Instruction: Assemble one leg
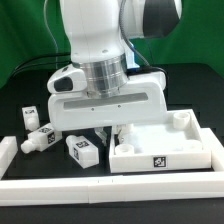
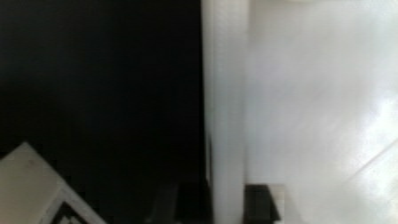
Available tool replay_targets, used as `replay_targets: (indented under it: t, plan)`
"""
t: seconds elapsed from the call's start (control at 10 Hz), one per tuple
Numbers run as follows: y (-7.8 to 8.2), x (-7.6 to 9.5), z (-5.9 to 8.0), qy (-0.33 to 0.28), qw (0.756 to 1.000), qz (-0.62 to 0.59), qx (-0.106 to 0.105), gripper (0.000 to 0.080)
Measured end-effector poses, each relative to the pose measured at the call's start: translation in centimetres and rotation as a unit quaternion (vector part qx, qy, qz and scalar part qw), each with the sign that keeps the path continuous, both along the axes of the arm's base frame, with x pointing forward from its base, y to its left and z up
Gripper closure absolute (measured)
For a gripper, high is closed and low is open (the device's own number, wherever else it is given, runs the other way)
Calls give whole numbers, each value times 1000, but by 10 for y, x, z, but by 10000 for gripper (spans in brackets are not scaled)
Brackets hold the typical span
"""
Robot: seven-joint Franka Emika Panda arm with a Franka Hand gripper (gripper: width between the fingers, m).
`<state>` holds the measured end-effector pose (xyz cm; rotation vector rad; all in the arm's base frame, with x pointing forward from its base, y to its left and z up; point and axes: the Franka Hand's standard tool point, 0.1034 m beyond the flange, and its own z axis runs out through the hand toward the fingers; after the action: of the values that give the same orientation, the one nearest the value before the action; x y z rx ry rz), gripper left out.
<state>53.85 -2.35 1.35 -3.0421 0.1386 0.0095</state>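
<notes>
Three legs lie on the black table at the exterior view's left: one (image 1: 30, 116) at the back, one (image 1: 38, 139) nearer, and one (image 1: 82, 150) just below the gripper hand. All are short white pegs with tag stickers. My gripper (image 1: 112, 131) is lowered at the left edge of the large white square panel (image 1: 170, 147). In the wrist view its dark fingertips (image 2: 263, 202) straddle the panel's raised edge strip (image 2: 224, 110), and the gripper (image 2: 228, 205) looks shut on it. A tagged white corner (image 2: 39, 192) shows beside them; it looks like a leg.
Long white border rails run along the front (image 1: 100, 186) and the left (image 1: 8, 150) of the work area. The panel carries a tag (image 1: 158, 160) on its front wall and has raised knobs (image 1: 181, 119) at its corners. A green backdrop stands behind.
</notes>
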Motion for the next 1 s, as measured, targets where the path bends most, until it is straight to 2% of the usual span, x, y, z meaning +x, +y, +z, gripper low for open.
replay_targets:
  t: [0.2, 0.5, 0.6, 0.8, 1.0]
  plan:
    - [0, 1, 0, 0, 1000, 0, 0, 744]
    - [2, 43, -2, -21, 1000, 17, -5, 744]
    - [2, 50, -2, -26, 1000, 16, -6, 744]
    - [2, 56, -2, -5, 1000, 8, 1, 744]
    - [2, 56, -2, 8, 1000, 13, -4, 744]
